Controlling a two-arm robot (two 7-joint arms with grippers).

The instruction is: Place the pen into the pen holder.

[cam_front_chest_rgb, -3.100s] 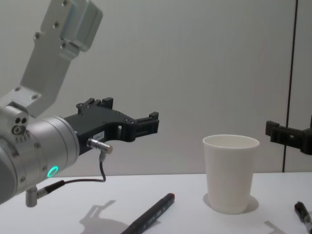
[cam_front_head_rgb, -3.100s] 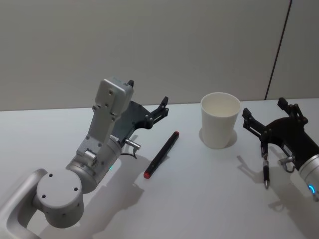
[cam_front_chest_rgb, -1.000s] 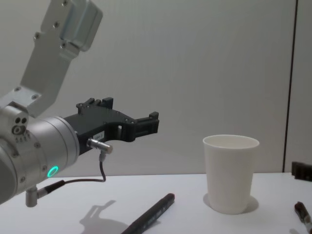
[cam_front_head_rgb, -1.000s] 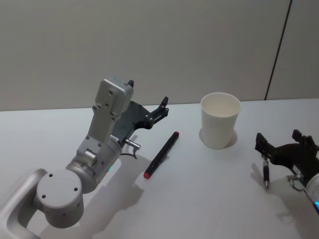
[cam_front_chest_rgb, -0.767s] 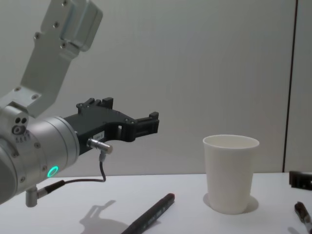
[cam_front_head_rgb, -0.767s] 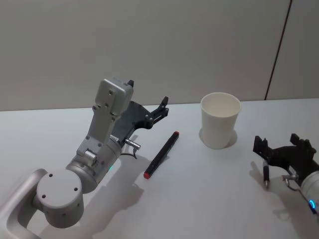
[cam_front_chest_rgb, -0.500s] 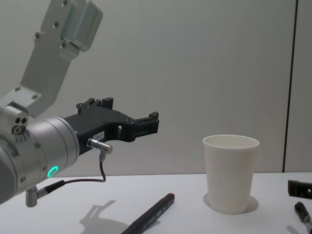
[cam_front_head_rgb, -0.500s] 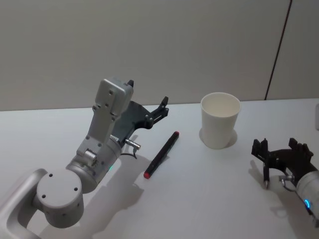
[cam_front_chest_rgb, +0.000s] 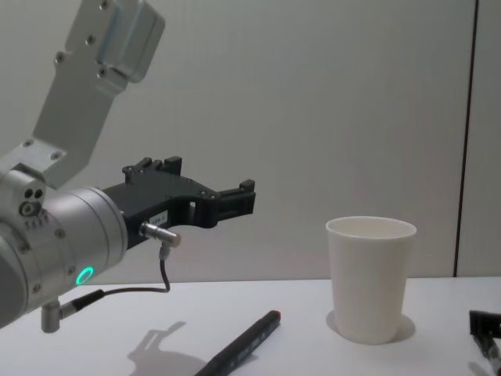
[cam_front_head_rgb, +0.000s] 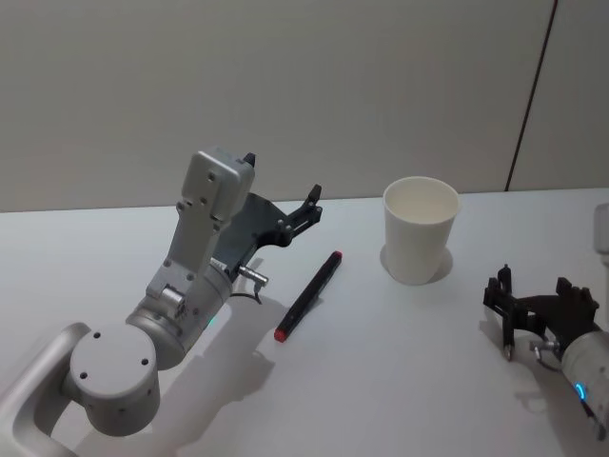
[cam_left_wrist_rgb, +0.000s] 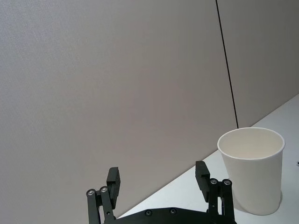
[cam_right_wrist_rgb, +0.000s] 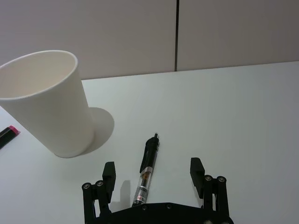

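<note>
The right claw (cam_front_head_rgb: 539, 297) has sunk lower over the worktop (cam_front_head_rgb: 381, 390), fingers spread astride the pen (cam_right_wrist_rgb: 146, 169), which lies flat near the pen holder (cam_front_head_rgb: 420, 231). Its barrel print is unreadable. The left claw (cam_left_wrist_rgb: 158, 179) hangs spread above a red-tipped marker (cam_front_head_rgb: 306, 297).

A red-ended black marker (cam_front_head_rgb: 306, 296) lies on the white table (cam_front_head_rgb: 400, 381).

Left claw (cam_front_head_rgb: 307, 208) raised, spread; right claw (cam_front_head_rgb: 535, 296) spread, seemingly low.
</note>
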